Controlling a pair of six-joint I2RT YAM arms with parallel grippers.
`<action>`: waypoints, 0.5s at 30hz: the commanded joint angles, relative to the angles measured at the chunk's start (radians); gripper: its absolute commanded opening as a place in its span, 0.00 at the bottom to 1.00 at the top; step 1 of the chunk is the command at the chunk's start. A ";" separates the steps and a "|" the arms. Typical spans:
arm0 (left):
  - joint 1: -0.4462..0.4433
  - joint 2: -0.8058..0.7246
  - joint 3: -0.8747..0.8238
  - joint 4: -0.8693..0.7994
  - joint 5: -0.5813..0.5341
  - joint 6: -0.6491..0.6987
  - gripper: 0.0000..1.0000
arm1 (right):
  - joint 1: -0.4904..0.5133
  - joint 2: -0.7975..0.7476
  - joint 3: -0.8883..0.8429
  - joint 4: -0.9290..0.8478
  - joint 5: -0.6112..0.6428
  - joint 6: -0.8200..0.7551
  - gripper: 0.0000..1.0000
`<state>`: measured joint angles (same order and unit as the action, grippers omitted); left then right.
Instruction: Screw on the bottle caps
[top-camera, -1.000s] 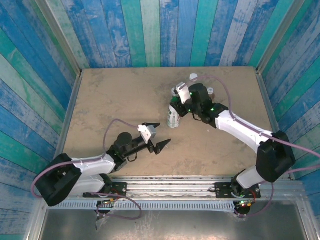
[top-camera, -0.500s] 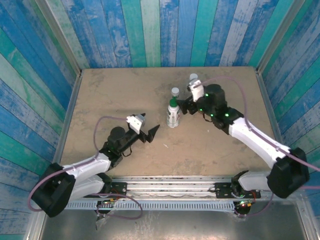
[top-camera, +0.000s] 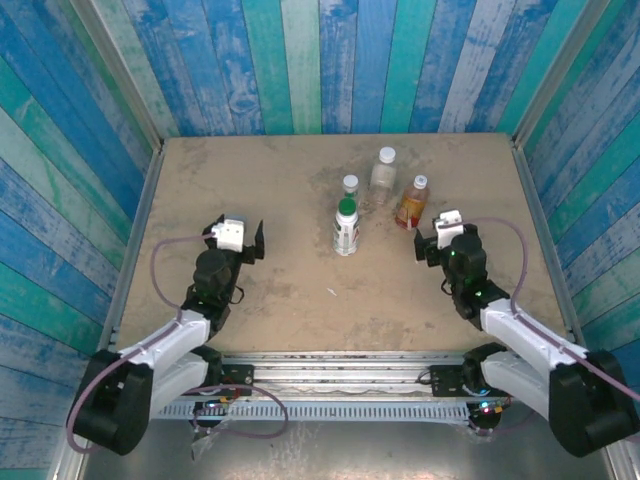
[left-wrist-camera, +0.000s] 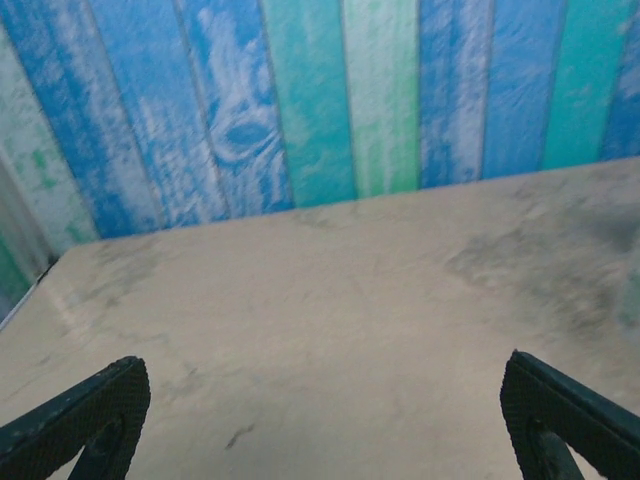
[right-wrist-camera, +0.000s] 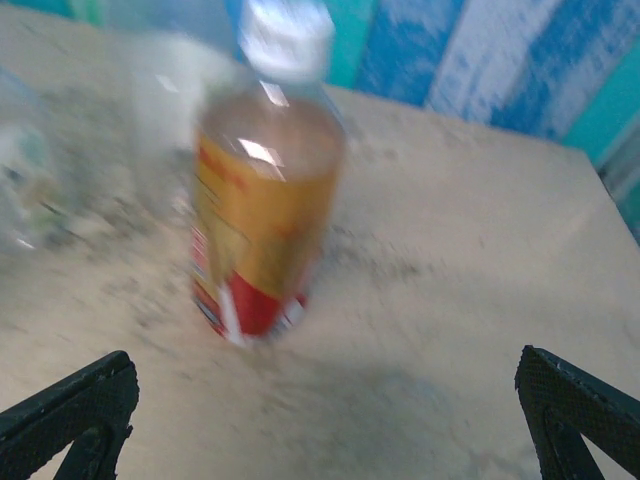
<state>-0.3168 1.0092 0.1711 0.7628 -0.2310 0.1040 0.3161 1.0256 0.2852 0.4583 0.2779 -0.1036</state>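
Four bottles stand together at the table's middle back, each with a cap on its neck. The white-labelled bottle (top-camera: 346, 232) carries the dark green cap (top-camera: 347, 207). Behind it is the small clear bottle (top-camera: 350, 187), then the larger clear bottle (top-camera: 382, 175) and the amber bottle (top-camera: 410, 206), all with white caps. My right gripper (top-camera: 445, 233) stands open just right of the amber bottle (right-wrist-camera: 262, 200), a gap in front of it, its fingers (right-wrist-camera: 70, 410) wide apart. My left gripper (top-camera: 236, 233) is open over bare table at the left, with its fingers (left-wrist-camera: 80, 410) holding nothing.
Blue and green plank walls (top-camera: 300, 60) close in the tan table (top-camera: 290, 290) on three sides. A metal rail (top-camera: 340, 365) with both arm bases runs along the near edge. Blurred clear bottles (right-wrist-camera: 170, 80) sit behind and left of the amber one.
The right gripper has left the bottles and drawn back to the right and nearer. The left gripper has swung left and back. Both arms now hold their grippers above the table.
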 joint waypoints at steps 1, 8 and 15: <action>0.064 0.117 -0.048 0.171 -0.051 0.036 0.94 | -0.073 0.115 -0.047 0.295 0.020 0.015 1.00; 0.221 0.363 0.030 0.338 0.071 -0.065 0.94 | -0.230 0.374 0.030 0.450 -0.114 0.060 1.00; 0.280 0.497 0.105 0.312 0.074 -0.132 0.94 | -0.238 0.495 0.109 0.415 -0.127 0.065 1.00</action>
<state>-0.0612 1.4769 0.2546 1.0466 -0.1726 0.0250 0.0830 1.5162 0.3515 0.8566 0.1715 -0.0570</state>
